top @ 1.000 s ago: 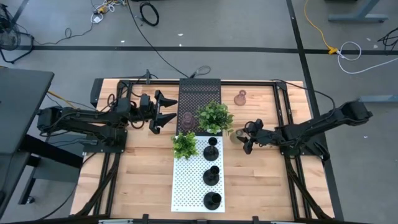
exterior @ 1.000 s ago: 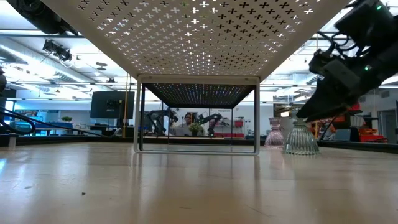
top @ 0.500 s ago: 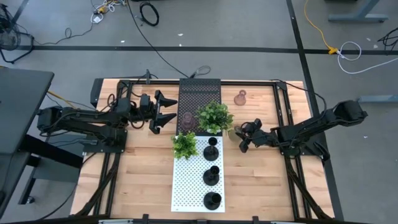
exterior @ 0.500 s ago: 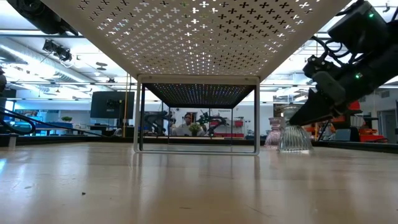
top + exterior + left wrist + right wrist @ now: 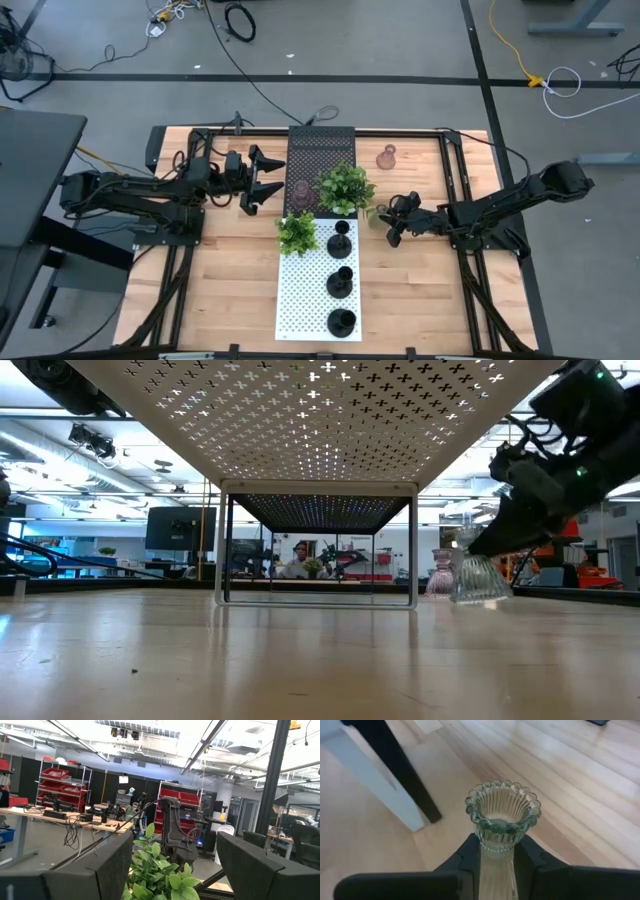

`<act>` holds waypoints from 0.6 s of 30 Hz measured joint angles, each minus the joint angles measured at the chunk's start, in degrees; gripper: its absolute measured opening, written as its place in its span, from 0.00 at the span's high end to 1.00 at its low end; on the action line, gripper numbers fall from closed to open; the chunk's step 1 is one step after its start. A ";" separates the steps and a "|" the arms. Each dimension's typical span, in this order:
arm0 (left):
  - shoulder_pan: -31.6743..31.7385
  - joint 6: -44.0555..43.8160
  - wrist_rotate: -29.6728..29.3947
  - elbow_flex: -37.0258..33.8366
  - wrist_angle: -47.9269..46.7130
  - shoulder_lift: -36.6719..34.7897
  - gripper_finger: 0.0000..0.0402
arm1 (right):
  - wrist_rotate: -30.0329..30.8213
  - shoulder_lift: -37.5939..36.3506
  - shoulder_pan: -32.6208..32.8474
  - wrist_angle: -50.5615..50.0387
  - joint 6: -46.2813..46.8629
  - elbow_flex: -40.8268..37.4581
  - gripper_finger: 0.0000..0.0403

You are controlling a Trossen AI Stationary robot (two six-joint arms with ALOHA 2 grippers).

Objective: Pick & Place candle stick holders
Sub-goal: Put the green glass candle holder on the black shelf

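Pale wooden planks make up the table (image 5: pixel 230 290), with a perforated white shelf (image 5: pixel 305 300) down its middle and a dark one (image 5: pixel 322 152) behind. Just right of the shelf stands the clear ribbed glass holder (image 5: pixel 501 820) — upright, long axis vertical, beaded rim up. From above it is nearly hidden under the right gripper (image 5: pixel 388 222), whose jaws are clamped on its neck; whether its foot touches the wood I cannot tell. A pinkish glass holder (image 5: pixel 386 156) stands upright near the far edge, another (image 5: pixel 300 191) on the dark shelf, partly masked by a leafy plant (image 5: pixel 346 188). Three black holders (image 5: pixel 339 281) line the white shelf, stems up, beside a smaller plant (image 5: pixel 297 232). The left gripper (image 5: pixel 268 180) hovers left of the dark shelf, jaws wide apart — beyond, a workshop with red bins.
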 joint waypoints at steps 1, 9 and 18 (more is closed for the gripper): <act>0.00 0.00 0.00 0.00 0.00 0.00 0.28 | -0.45 -0.66 0.00 -1.04 0.11 0.58 0.84; 0.00 -0.02 0.02 0.00 -0.02 0.00 0.28 | -0.57 -5.00 0.04 -19.80 -0.93 10.21 0.84; -0.02 -0.23 0.04 0.00 -1.41 0.00 0.28 | 0.72 -8.58 0.04 -42.01 -4.79 29.50 0.84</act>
